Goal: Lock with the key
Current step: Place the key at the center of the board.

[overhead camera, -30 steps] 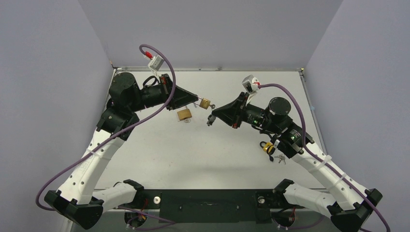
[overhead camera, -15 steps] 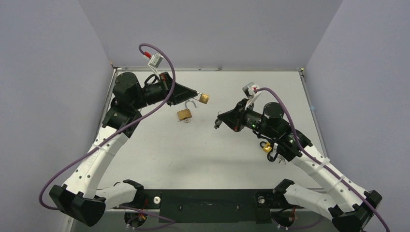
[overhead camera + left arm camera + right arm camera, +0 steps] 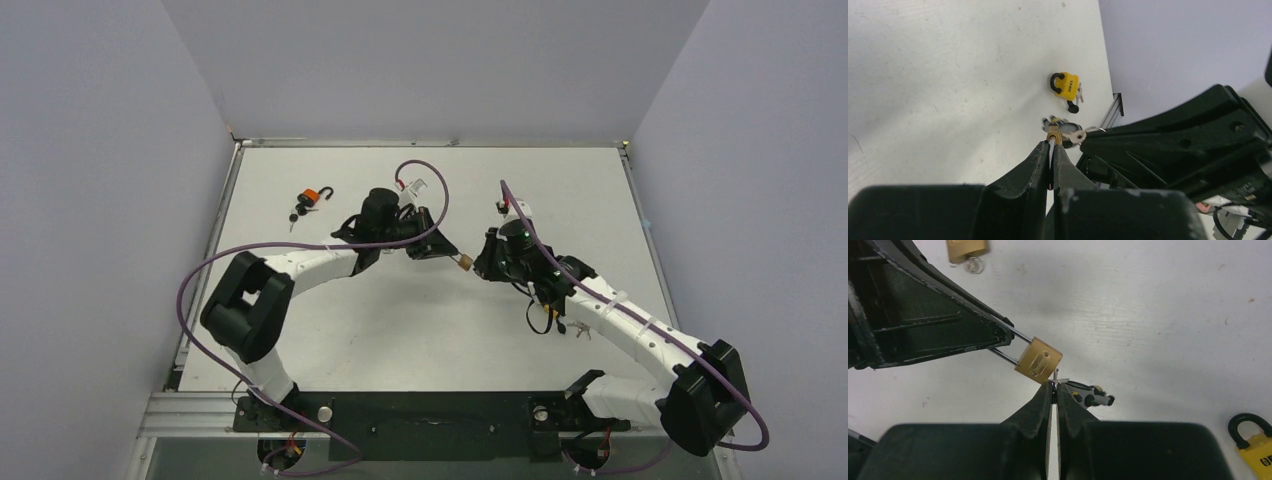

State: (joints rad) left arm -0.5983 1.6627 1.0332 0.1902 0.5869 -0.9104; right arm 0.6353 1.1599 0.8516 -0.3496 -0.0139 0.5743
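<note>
My left fingers (image 3: 1034,165) clamp padlock (image 3: 1038,360) shackle | right fingers (image 3: 1040,410) pinch key (image 3: 1074,136) under it | both came down over desk (image 3: 400,330) since before

Bright, even, diffuse light from above. Soft faint shadows on table (image 3: 400,330). Top view sharp throughout. Wrist views: near fingers (image 3: 1023,182) dark, blurred, underexposed; brass lock (image 3: 1038,360) crisp, slight sheen on face. Mild stretching toward wrist-view edges.

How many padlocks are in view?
4: brass padlock held at centre; second brass padlock lying loose nearby; yellow padlock on the right; orange padlock far left. Others may be hidden.
</note>
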